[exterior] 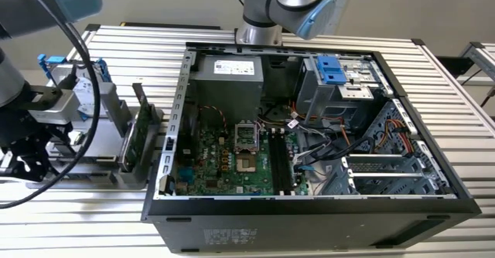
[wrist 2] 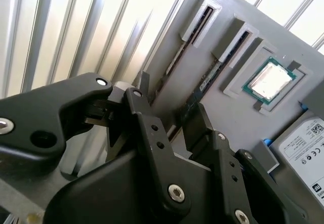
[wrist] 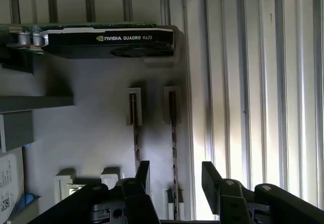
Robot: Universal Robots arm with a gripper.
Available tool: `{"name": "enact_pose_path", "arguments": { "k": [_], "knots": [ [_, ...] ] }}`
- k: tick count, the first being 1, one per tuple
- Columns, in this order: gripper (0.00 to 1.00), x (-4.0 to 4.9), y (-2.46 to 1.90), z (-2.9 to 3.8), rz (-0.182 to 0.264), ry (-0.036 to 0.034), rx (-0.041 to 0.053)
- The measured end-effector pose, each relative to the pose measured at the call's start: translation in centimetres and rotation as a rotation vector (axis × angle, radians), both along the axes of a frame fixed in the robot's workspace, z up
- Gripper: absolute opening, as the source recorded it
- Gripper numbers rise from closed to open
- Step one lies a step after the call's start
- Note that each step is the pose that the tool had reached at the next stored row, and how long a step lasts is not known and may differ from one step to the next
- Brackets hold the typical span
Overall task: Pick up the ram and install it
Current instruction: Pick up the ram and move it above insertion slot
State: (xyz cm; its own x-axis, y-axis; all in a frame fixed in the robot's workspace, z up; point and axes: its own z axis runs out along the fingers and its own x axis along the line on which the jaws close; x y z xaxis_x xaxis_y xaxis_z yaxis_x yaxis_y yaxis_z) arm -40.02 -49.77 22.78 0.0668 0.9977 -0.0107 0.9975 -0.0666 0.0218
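The ram (wrist: 173, 128) stands on edge in a slot of the grey holder (wrist: 91, 123), seen as a thin dark strip. My gripper (wrist: 176, 176) is open right over it, one finger on each side and not touching it. The second wrist view shows the same ram (wrist 2: 210, 75) running down between the black fingers (wrist 2: 136, 102) of the gripper (wrist 2: 169, 110). A second, similar stick (wrist: 135, 133) sits in the neighbouring slot just outside one finger. In the exterior view the gripper (exterior: 23, 162) hangs over the holder at the exterior view's left.
The open computer case (exterior: 166, 153) fills the middle, with black memory slots (exterior: 280, 159) on its motherboard. On the holder stand a green expansion card (exterior: 139, 127), a hard drive with blue rails (exterior: 77, 90) and a processor chip (wrist 2: 271, 80). Ribbed metal tabletop (exterior: 77, 217) all around.
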Motion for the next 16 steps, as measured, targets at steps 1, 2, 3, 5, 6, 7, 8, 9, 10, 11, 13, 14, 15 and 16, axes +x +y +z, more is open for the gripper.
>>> {"name": "enact_pose_path", "arguments": {
  "k": [1, 2, 3, 5, 6, 7, 8, 9, 10, 11, 13, 14, 15, 16],
  "knots": [
    [1.00, 0.00, -0.08, -0.05, 0.000, 0.0004, 0.0000],
    [1.00, 0.00, -0.15, -0.09, 0.000, 0.0008, 0.0000],
    [1.00, 0.00, -0.23, -0.14, 0.000, 0.0012, -0.0001],
    [1.00, 0.00, -0.40, -0.25, 0.000, 0.0020, 0.0000],
    [1.00, 0.00, -0.49, -0.29, 0.000, 0.0024, 0.0000],
    [1.00, 0.00, -0.66, -0.38, 0.000, 0.0032, 0.0000],
    [1.00, 0.00, -0.76, -0.44, 0.000, 0.0036, 0.0000],
    [1.00, 0.00, -0.84, -0.49, 0.000, 0.0040, 0.0000],
    [1.00, 0.00, -0.92, -0.53, 0.000, 0.0043, 0.0000],
    [1.00, 0.00, -1.01, -0.58, 0.000, 0.0046, 0.0000],
    [1.00, 0.00, -1.15, -0.69, 0.000, 0.0049, 0.0000],
    [1.00, 0.00, -1.19, -0.77, 0.000, 0.0049, 0.0001],
    [1.00, 0.00, -1.20, -0.84, 0.000, 0.0051, 0.0001],
    [1.00, 0.00, -1.21, -0.92, 0.000, 0.0055, 0.0001]
  ]
}}
